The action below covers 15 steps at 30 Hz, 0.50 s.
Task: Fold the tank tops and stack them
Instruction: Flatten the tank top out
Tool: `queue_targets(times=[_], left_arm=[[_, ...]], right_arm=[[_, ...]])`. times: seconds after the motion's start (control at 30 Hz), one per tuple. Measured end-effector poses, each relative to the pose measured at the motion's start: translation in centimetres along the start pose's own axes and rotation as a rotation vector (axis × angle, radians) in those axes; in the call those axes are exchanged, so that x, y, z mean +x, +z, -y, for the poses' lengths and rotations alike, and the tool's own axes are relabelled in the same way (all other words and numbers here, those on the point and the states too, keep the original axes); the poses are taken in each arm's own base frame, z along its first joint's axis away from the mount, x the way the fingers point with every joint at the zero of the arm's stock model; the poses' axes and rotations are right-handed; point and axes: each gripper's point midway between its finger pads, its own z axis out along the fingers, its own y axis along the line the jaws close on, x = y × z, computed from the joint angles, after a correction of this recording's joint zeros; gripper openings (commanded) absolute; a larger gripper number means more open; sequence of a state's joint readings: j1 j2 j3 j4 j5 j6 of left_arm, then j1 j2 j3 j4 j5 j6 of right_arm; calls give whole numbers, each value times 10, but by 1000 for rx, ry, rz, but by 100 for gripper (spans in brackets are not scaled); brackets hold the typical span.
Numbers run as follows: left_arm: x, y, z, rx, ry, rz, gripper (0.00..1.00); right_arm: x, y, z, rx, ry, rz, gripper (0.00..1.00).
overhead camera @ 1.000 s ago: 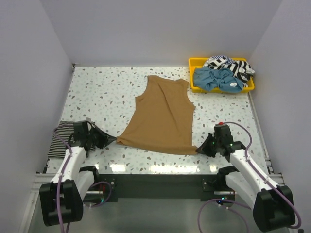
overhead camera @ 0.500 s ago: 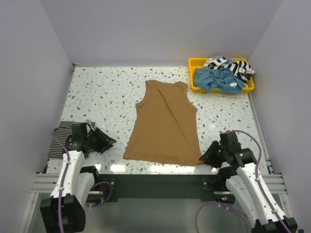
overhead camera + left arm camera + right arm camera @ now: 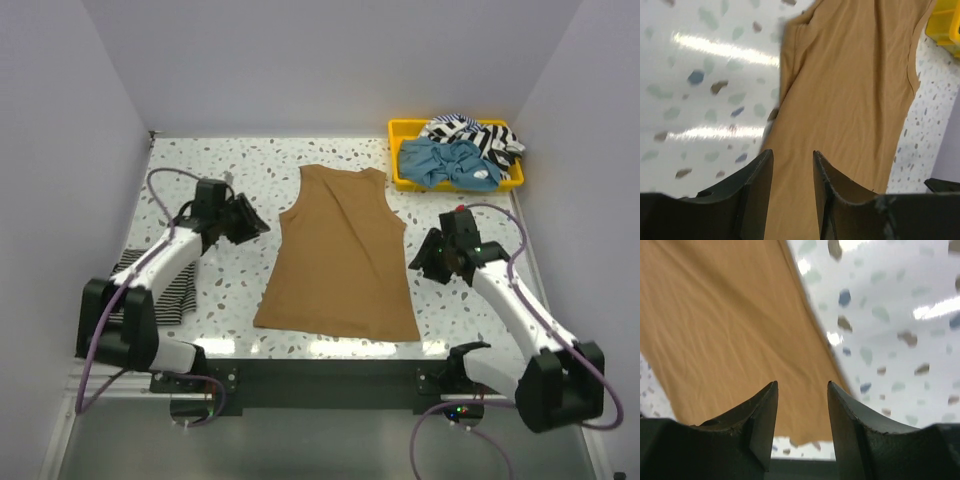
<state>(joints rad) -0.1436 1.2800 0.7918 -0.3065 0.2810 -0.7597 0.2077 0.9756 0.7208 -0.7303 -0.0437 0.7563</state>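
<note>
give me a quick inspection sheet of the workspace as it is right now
surface: speckled table, glare patches near the front edge
job's things: tan tank top flat and unfolded mid-table; striped tank top at the near left, partly under the left arm, looks folded; light blue top and black-and-white striped top heaped in the yellow tray, far right corner
clutter: nothing seen
grippers: left gripper open, empty, beside the tan top's left edge; right gripper open, empty, beside its right edge
cables: purple cables looping along both arms
surroundings: plain pale walls on three sides
</note>
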Motion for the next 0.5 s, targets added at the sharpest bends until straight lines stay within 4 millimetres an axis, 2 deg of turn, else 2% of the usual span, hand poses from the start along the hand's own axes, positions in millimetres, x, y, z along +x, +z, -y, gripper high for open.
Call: queue_targets(times=[0.1,0.2,0.27,0.33,0.43,0.5], left_arm=[[-23,47,34,-25,101,-10,42],[-53,97,55,-52,185,8,42],[-65,122,55,-82,227,14,41],[-69,143,43,-130,269,3,40],[-65,161,23,-194,317,-35,40],[-59,164,12,-222,340,-60,42]], right_arm=[[-35,32,-12,64,-61,35,45],[-73,54,-32,87,-105,86,41],[-94,65,-44,92,-125,119,39],[-114,75,-56,95,-147,153,39],[-132,85,-60,128,-179,182,38],[-138,93,-58,158,-199,185,38]])
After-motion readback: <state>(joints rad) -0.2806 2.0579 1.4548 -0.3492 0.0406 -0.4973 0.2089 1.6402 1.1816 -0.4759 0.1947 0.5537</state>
